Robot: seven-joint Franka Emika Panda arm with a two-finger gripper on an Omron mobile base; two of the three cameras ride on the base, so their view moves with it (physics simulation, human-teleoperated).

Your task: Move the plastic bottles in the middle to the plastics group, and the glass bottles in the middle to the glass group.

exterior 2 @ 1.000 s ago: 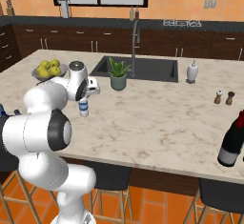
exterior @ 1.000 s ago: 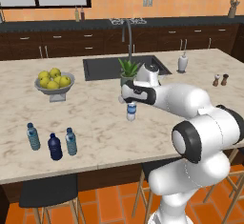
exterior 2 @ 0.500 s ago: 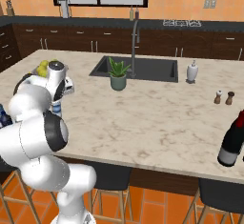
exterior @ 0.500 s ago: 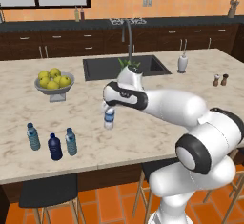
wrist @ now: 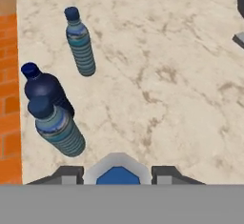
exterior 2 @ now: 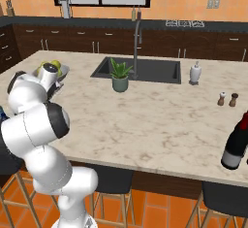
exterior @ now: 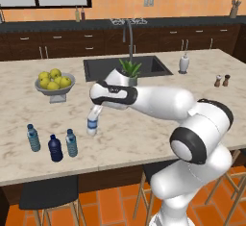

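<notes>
My gripper (exterior: 94, 113) is shut on the clear plastic bottle with the blue label (exterior: 92, 124), held upright by its neck low over the counter; whether its base touches the marble I cannot tell. In the hand view its blue cap (wrist: 118, 176) sits between my fingertips (wrist: 71, 173). To the left, near the counter's front edge, stands the plastics group: a pale teal bottle (exterior: 33, 137), the dark navy bottle (exterior: 55, 148) and a slim teal-blue bottle (exterior: 71, 142). The hand view shows them close by: one teal bottle (wrist: 80, 42), the navy one (wrist: 45, 92), another teal one (wrist: 58, 127).
A fruit bowl of lemons (exterior: 54, 83) stands behind the group. The sink (exterior: 144, 65), a potted plant (exterior: 129, 71), a soap dispenser (exterior: 184, 64) and two shakers (exterior: 221, 80) lie further right. A dark glass bottle (exterior 2: 236, 144) stands at the counter's right front edge.
The arm has swung left and toward the counter's front edge, carrying the blue-label bottle from near the plant to just right of the plastics group.
</notes>
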